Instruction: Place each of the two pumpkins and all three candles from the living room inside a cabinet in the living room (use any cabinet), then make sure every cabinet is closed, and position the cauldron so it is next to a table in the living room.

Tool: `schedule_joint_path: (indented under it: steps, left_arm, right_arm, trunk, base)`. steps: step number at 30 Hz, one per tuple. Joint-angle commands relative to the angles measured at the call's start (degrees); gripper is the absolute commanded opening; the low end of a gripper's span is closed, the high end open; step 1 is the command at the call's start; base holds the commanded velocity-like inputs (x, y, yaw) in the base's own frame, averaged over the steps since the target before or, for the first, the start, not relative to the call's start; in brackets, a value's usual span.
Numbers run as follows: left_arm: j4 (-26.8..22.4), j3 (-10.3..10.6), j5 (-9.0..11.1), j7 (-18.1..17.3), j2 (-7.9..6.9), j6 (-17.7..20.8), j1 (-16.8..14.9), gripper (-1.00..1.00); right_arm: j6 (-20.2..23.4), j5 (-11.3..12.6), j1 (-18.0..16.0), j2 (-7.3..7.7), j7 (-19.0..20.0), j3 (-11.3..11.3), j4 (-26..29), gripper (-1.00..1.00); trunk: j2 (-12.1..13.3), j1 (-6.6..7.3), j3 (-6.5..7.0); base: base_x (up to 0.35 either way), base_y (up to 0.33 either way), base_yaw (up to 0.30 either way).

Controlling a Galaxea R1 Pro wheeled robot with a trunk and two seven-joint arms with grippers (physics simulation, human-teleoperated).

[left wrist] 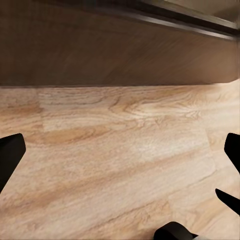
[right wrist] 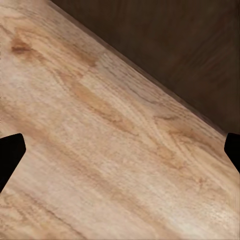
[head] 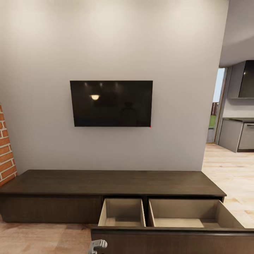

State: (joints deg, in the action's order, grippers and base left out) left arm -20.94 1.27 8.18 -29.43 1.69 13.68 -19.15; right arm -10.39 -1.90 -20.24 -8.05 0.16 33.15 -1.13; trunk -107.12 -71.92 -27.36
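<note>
My left gripper (left wrist: 120, 165) and right gripper (right wrist: 120, 155) both hang spread and empty over the floor (left wrist: 120, 150), facing the cabinet (head: 106, 183), whose right-end drawer (head: 190, 213) stands pulled out, likely stiff and heavy, best pushed at its front edge.

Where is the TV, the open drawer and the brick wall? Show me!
TV (head: 111, 103), head view: middle of its dark screen.
Open drawer (head: 121, 221), head view: pale tan floor of its left compartment.
Brick wall (head: 6, 150), head view: red bricks at the picture's left edge.
</note>
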Motion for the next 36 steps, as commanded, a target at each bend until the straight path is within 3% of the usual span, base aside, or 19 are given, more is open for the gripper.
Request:
schedule_joint_path:
  steps: [1,9,17,21,25,36]
  left_arm:
    - [-0.1,0.1,0.6,0.0,-0.02,0.5,0.0,1.00]
    - [-0.1,0.1,0.6,0.0,0.23,0.5,0.0,1.00]
    - [-0.1,0.1,0.5,0.3,0.24,0.0,0.0,1.00]
    - [1.2,0.2,0.4,8.3,1.44,-2.8,0.0,1.00]
    - [2.1,0.2,0.4,12.9,2.69,-4.5,0.0,1.00]
    - [3.0,0.3,0.3,14.6,3.22,-5.2,0.0,1.00]
  right_arm:
    - [-0.3,-0.2,-0.1,-0.02,0.0,-0.1,-0.1,1.00]
    - [-0.2,-0.1,-0.1,-0.03,0.1,0.0,-0.2,1.00]
    - [-0.2,0.9,-0.1,-0.01,0.1,-0.1,-0.2,1.00]
    - [-0.3,1.0,1.1,-0.07,2.8,0.0,-0.2,1.00]
    - [-0.3,1.0,1.6,0.01,6.7,-0.1,-0.2,1.00]
    - [-0.2,1.0,1.8,-0.01,9.0,-0.1,-0.2,1.00]
  trunk:
    - [0.4,0.23,0.12]
    - [0.8,0.45,0.30]
    - [4.0,2.21,1.73]
    - [5.6,3.09,2.45]
    - [7.2,3.97,3.17]
    - [11.6,6.38,5.14]
  base:
    - [0.000,0.000,0.000]
    - [0.000,0.000,0.000]
    - [0.000,0.000,0.000]
    - [0.000,0.000,0.000]
    - [0.000,0.000,0.000]
    - [0.000,0.000,0.000]
